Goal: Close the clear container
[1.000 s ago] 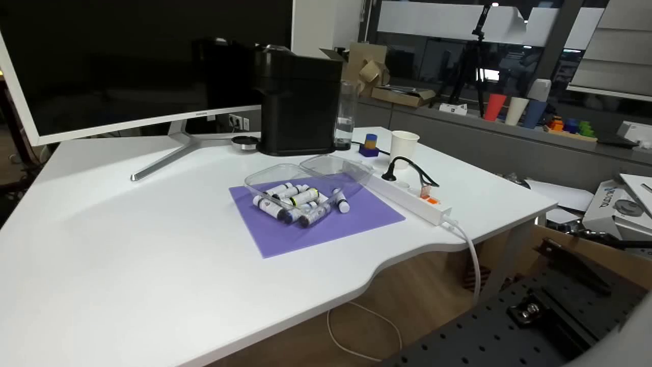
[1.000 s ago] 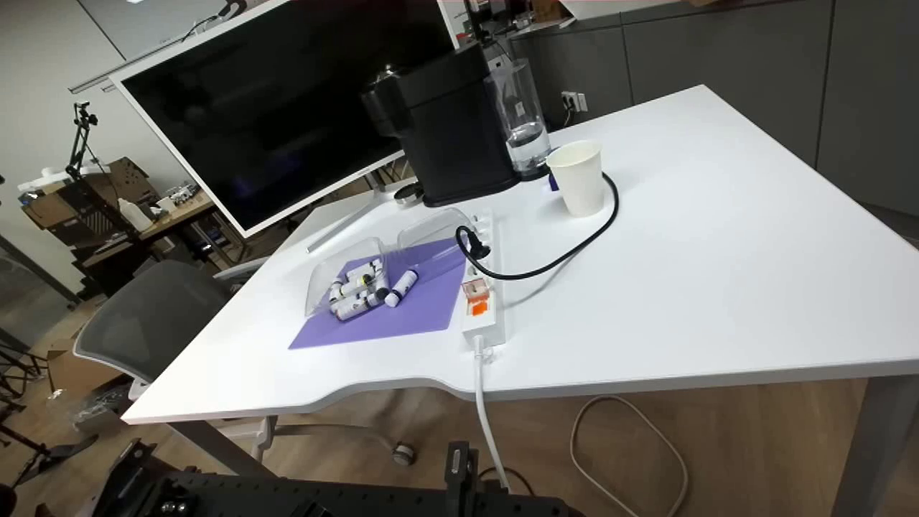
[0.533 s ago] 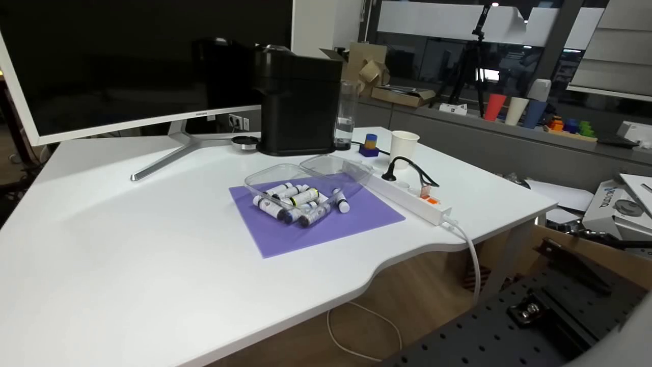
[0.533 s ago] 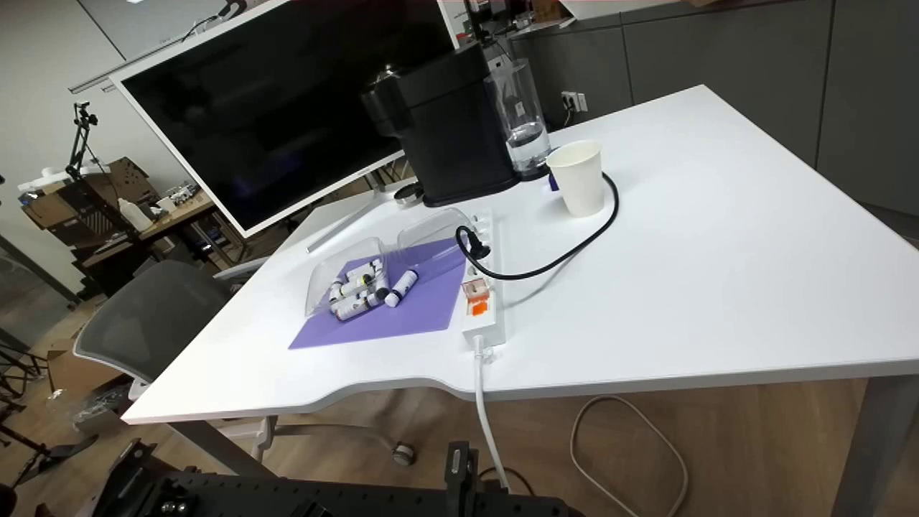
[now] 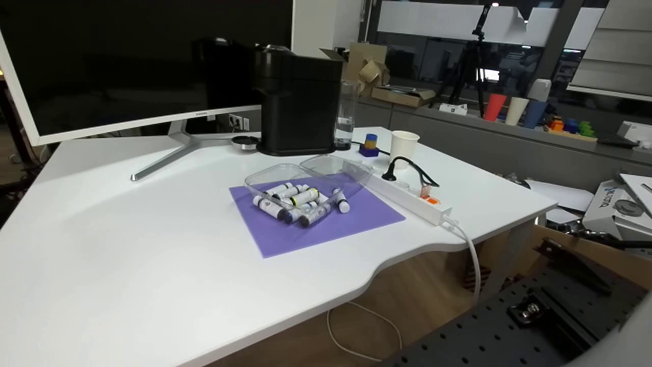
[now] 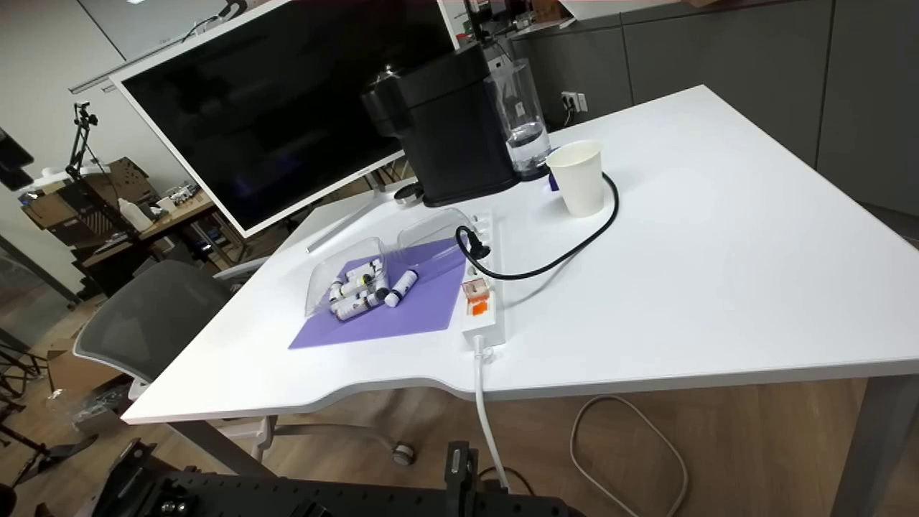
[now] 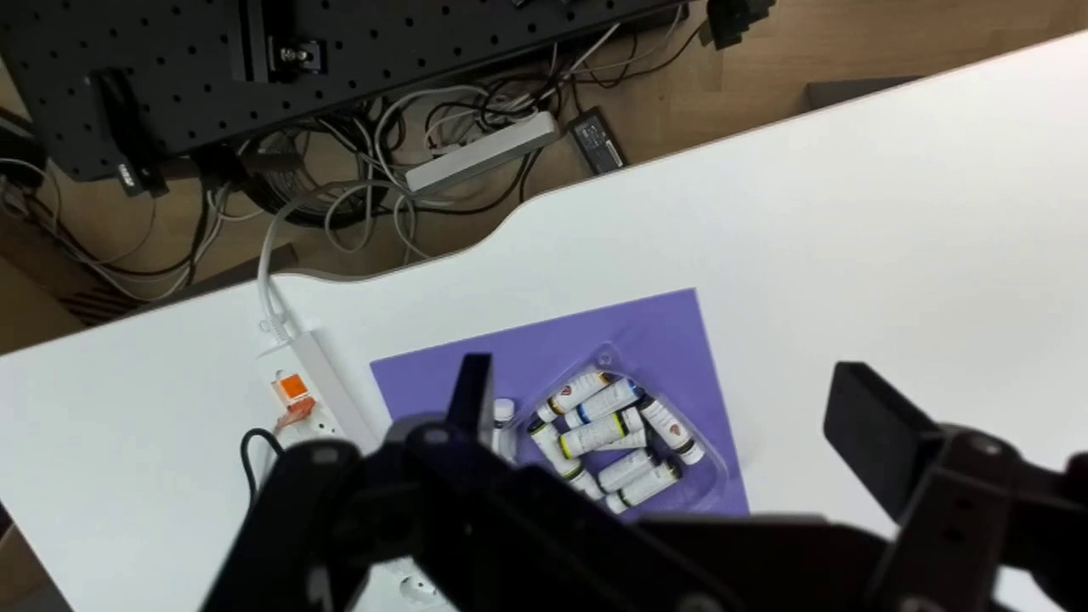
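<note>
Newly at the left edge in an exterior view: dark shape point(image 6: 11, 154). Clear container point(image 6: 323, 278), lid point(image 6: 431, 230) open, white vials point(image 6: 352, 288) inside. Gripper point(image 7: 676, 415), spread wide.

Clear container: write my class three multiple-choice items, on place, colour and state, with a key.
1. Where do most vials lie?
A: on the floor
B: in the clear container
C: in the paper cup

2. What colour is the mat?
A: purple
B: green
C: red

3. The lid is
A: pressed shut
B: missing
C: open

1. B: most lie within its rim in the wrist view.
2. A: purple in every view.
3. C: it lies opened out, vials uncovered, in both exterior views.
</note>
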Controlling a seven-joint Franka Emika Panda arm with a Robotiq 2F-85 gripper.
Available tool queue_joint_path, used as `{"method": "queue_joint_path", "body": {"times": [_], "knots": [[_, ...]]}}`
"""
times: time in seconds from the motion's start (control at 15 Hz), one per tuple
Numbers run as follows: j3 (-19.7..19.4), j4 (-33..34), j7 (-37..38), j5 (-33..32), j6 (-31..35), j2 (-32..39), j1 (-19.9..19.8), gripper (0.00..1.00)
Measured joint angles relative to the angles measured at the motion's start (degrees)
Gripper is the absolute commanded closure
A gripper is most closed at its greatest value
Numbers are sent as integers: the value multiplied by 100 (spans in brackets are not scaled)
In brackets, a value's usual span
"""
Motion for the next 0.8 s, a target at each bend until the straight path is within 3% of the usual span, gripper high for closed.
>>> {"method": "queue_joint_path", "body": {"times": [0.33, 0.8], "knots": [[-782, -143, -614, -836, 396, 44, -576, 0], [-1389, -737, -254, -1107, 2771, 592, -1619, 0]]}}
